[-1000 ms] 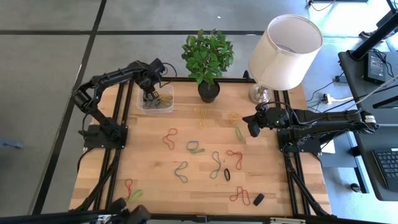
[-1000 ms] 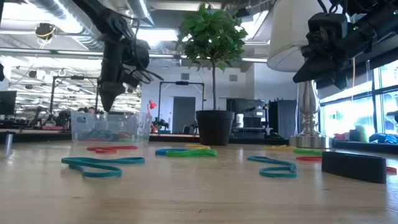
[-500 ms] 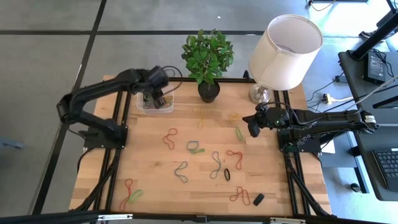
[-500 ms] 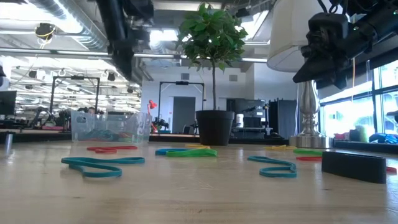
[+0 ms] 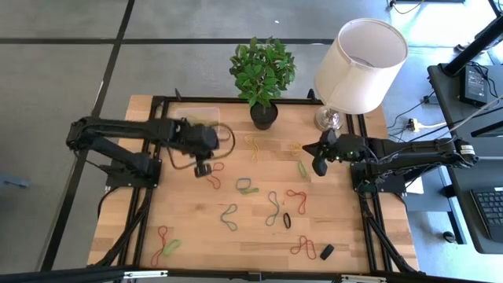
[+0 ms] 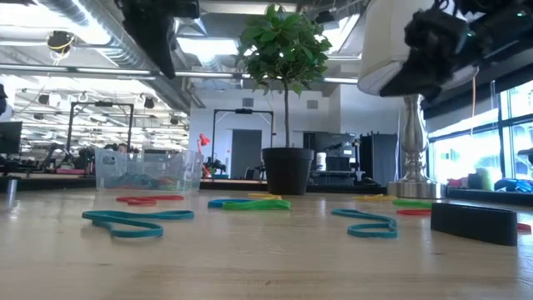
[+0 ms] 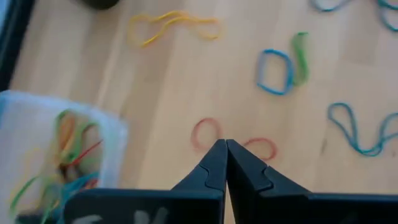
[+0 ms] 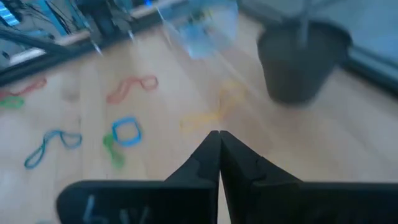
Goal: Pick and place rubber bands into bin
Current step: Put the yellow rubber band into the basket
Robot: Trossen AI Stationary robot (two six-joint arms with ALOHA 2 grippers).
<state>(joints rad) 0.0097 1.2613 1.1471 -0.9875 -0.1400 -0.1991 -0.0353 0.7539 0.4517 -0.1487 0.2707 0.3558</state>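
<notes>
Rubber bands in several colours lie scattered on the wooden table, among them a red one (image 5: 214, 175), a blue-and-green pair (image 5: 246, 186) and a teal one (image 6: 137, 222). The clear bin (image 5: 196, 117) stands at the far left with several bands inside (image 7: 68, 149). My left gripper (image 7: 225, 144) moves shut and empty high over the red band (image 7: 205, 132), just nearer than the bin. My right gripper (image 5: 318, 167) is shut and empty, raised above the table's right side near a green band (image 5: 302, 167).
A black plant pot (image 5: 264, 115) and a lamp (image 5: 357, 67) stand along the far edge. A small black block (image 5: 327, 251) lies near the front right, seen also in the low view (image 6: 475, 222). Bare wood shows between the bands.
My left gripper has risen out of the bin and swung toward the table's near edge, still moving over the red band beside the bin. My right gripper has lifted a little where it stands.
</notes>
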